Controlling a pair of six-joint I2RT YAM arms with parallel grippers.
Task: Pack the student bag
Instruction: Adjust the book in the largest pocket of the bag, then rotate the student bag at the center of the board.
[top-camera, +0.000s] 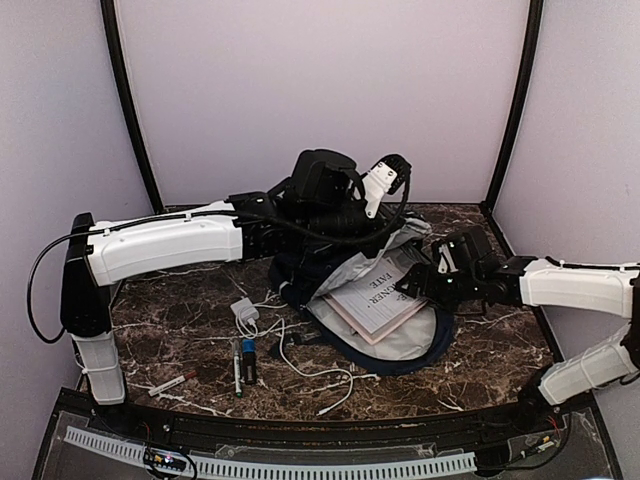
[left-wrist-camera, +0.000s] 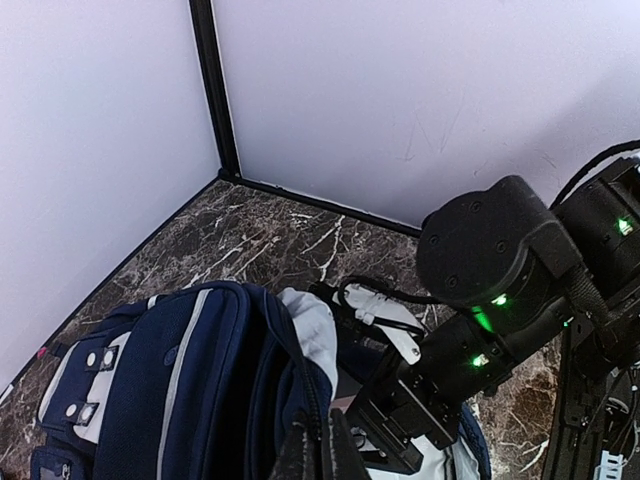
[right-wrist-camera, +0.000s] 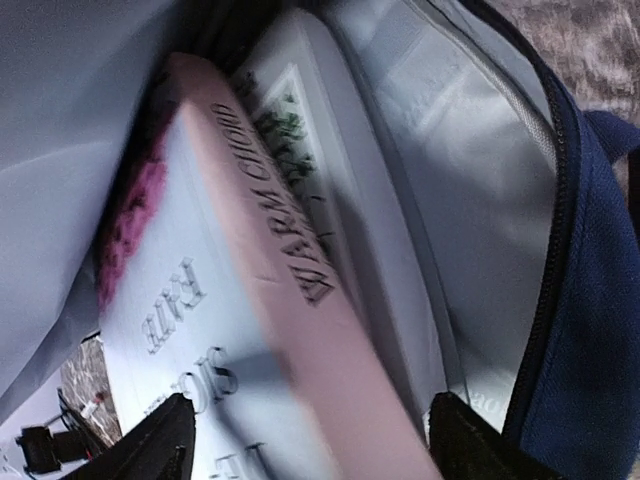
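Sitting mid-tabletop (top-camera: 500, 340), on dark marble with white veins: student bag (top-camera: 420, 352), soft navy fabric, flopped open toward the front, pale grey slick lining showing. Zip teeth run along the navy rim.

Inside: flat rectangular book (right-wrist-camera: 290, 300) with a pink spine and matte white cover, spine reads "WARM CLOUD". A second white book (right-wrist-camera: 290, 110) with green print lies tight beside it, deeper in.

Near-left of the bag: small white charger block (top-camera: 244, 311) with a thin looped white cable (top-camera: 310, 370), a couple of stubby markers (top-camera: 240, 365), and one red-tipped pen (top-camera: 172, 383).

View differences:
- Top view: overall layout, only one book cover visible.
- Right wrist: both books, spine text, lining seams.
- Left wrist: bag's outer face, white trim stripe, white patch with snaps. The far-right corner walls also show here.

Left arm stretches rightward, elbow high, wrist over the bag's far edge. Left tool (left-wrist-camera: 322, 455) is pinched tight on the bag's rim fabric.

Right arm comes in from the right, forearm level. Right tool (right-wrist-camera: 315, 445) has jaws wide at the bag mouth, straddling the books. Can't tell whether the fingers (right-wrist-camera: 160, 440) touch them.
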